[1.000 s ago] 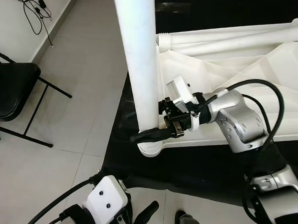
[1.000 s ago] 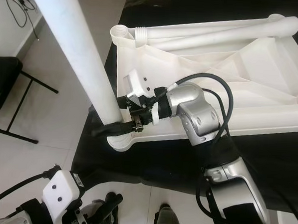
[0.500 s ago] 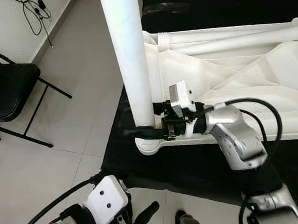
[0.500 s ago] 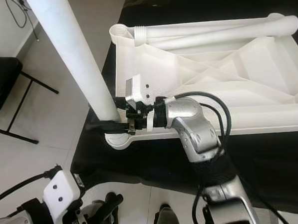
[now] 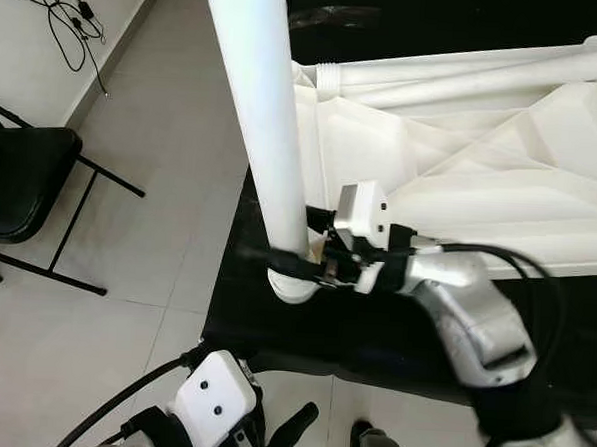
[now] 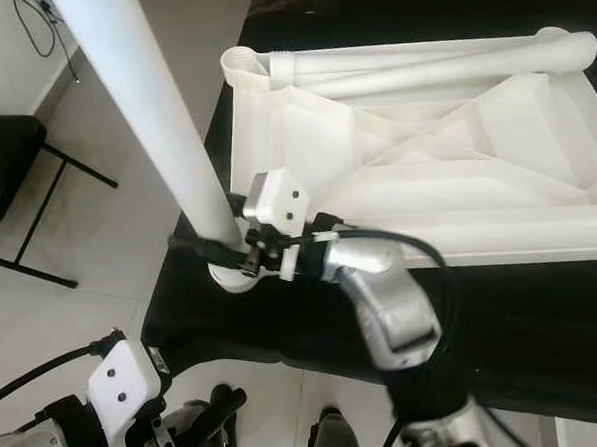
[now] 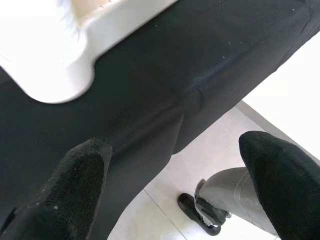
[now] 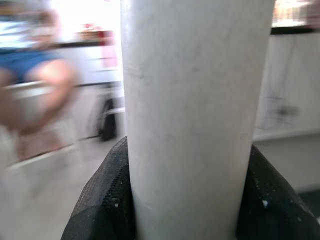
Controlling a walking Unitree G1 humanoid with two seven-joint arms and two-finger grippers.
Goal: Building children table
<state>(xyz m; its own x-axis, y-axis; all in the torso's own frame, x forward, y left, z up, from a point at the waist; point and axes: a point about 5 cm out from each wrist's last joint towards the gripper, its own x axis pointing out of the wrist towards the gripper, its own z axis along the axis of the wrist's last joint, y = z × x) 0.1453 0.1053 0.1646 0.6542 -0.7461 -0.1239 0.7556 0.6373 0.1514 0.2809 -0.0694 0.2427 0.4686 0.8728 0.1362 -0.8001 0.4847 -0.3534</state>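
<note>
Blur smears the right arm from elbow to shoulder in both eye views, and the top of the white table leg (image 5: 259, 111) is cut off by the upper edge, so its free end cannot be seen. Its lower end stands in the round corner socket (image 5: 293, 286) of the upturned white tabletop (image 5: 482, 163), which lies underside up on a black mat (image 5: 373, 338) with its ribs showing. The right gripper (image 5: 294, 263) is clamped around the leg just above that socket, one black finger reaching across the near side; in the right wrist view the leg (image 8: 192, 115) stands tight between the two black fingers (image 8: 107, 200), with a blurred person seated in the background that is hard to make out. A second leg (image 5: 467, 67) lies along the far edge of the tabletop, its right end running out of the left eye view. The left gripper (image 7: 170, 200) hangs low near the mat's edge, its fingers spread wide and holding nothing; between them the wrist view shows the mat, a blurred white corner of the tabletop and a person's foot (image 7: 210, 212) on the tile floor (image 5: 126, 275). A black folding chair (image 5: 25, 184) stands well apart on the left, partly cut off, and cables (image 5: 64, 11) trail along the wall.
</note>
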